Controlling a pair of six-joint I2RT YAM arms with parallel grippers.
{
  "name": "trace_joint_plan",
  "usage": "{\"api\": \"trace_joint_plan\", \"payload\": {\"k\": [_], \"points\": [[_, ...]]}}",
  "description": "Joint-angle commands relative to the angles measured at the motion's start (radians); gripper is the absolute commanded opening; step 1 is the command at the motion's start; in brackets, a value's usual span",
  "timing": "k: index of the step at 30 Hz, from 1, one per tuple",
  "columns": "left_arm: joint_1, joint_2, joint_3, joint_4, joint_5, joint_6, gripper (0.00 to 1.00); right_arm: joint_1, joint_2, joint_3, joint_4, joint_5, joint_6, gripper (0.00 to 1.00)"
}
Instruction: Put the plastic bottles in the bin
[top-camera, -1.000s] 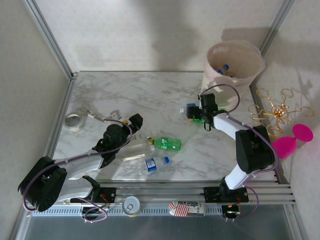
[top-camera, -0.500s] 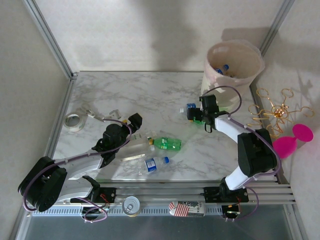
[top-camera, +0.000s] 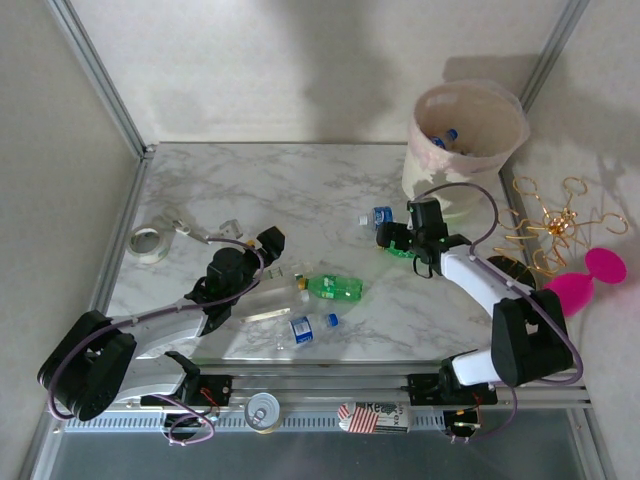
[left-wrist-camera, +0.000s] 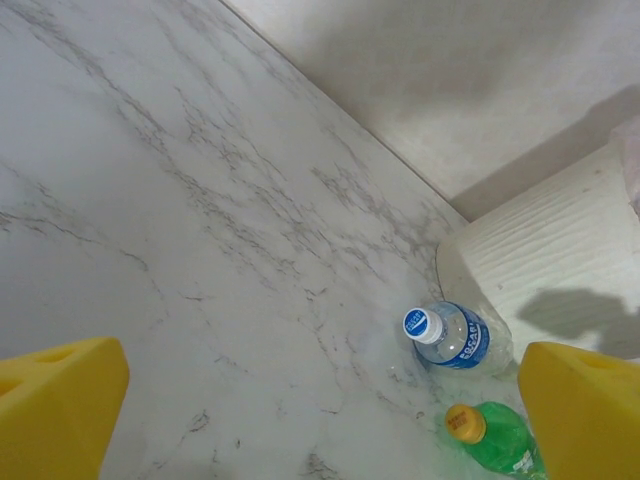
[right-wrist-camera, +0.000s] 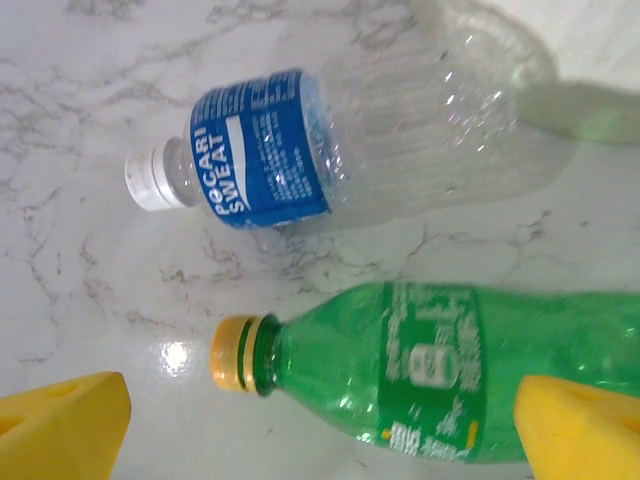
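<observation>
My right gripper (right-wrist-camera: 320, 430) is open low over the marble, its yellow pads (right-wrist-camera: 60, 425) straddling a green bottle (right-wrist-camera: 430, 370) with a yellow cap that lies on its side. Just beyond it lies a clear blue-labelled bottle (right-wrist-camera: 270, 160). From above, this gripper (top-camera: 398, 238) is just in front of the cream bin (top-camera: 505, 125), which holds bottles (top-camera: 445, 138). My left gripper (top-camera: 272, 238) hangs open and empty over mid-table, looking toward the same two bottles (left-wrist-camera: 450, 338). Beside the left arm lie a green bottle (top-camera: 335, 288), a clear bottle (top-camera: 268, 298) and a blue-labelled bottle (top-camera: 305, 328).
A roll of tape (top-camera: 148, 242) sits at the table's left edge. A gold wire stand (top-camera: 550, 220) and a pink goblet (top-camera: 590, 278) are off the right side. A can (top-camera: 263, 410) and a packet (top-camera: 375, 415) lie by the front rail.
The right arm has shifted a little to the right and nearer, carrying its open gripper over the green bottle. The left arm and the bottles have not moved.
</observation>
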Motion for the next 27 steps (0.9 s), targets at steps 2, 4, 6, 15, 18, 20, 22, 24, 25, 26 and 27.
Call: {"api": "trace_joint_plan", "payload": {"k": [2,4,6,15,18,20,22,24,25,26,27], "points": [[0.011,0.010,0.010,0.027,0.010,-0.011,1.00,-0.017,-0.002,0.033,0.014,0.076,-0.048,0.99],[0.011,0.010,0.011,0.026,0.012,-0.012,0.99,-0.038,0.030,0.047,0.030,0.052,-0.064,0.99],[0.011,0.005,0.009,0.025,0.013,-0.013,1.00,-0.056,0.058,0.050,0.058,0.010,-0.084,0.99],[0.015,-0.037,-0.006,-0.006,-0.011,0.005,1.00,-0.069,0.096,-0.007,0.051,-0.041,-0.038,0.99],[0.016,-0.027,-0.007,0.005,-0.005,0.002,1.00,-0.069,0.060,-0.043,0.061,-0.027,0.003,0.99],[0.016,-0.018,-0.005,0.014,0.002,-0.001,1.00,-0.070,0.049,-0.047,0.048,-0.022,0.013,0.99],[0.017,-0.010,-0.002,0.023,0.011,-0.005,1.00,-0.070,0.047,-0.048,0.026,-0.006,0.013,0.99],[0.018,-0.007,-0.002,0.029,0.016,-0.007,1.00,-0.070,0.049,-0.047,0.004,-0.011,0.013,0.99],[0.018,-0.007,-0.002,0.031,0.015,-0.007,1.00,-0.070,0.048,-0.049,-0.005,-0.020,0.013,0.99],[0.018,-0.006,-0.002,0.031,0.015,-0.007,1.00,-0.070,0.044,-0.053,-0.012,-0.029,0.018,0.99],[0.018,-0.008,-0.002,0.031,0.015,-0.007,1.00,-0.070,0.038,-0.057,-0.023,-0.038,0.027,0.99]]}}
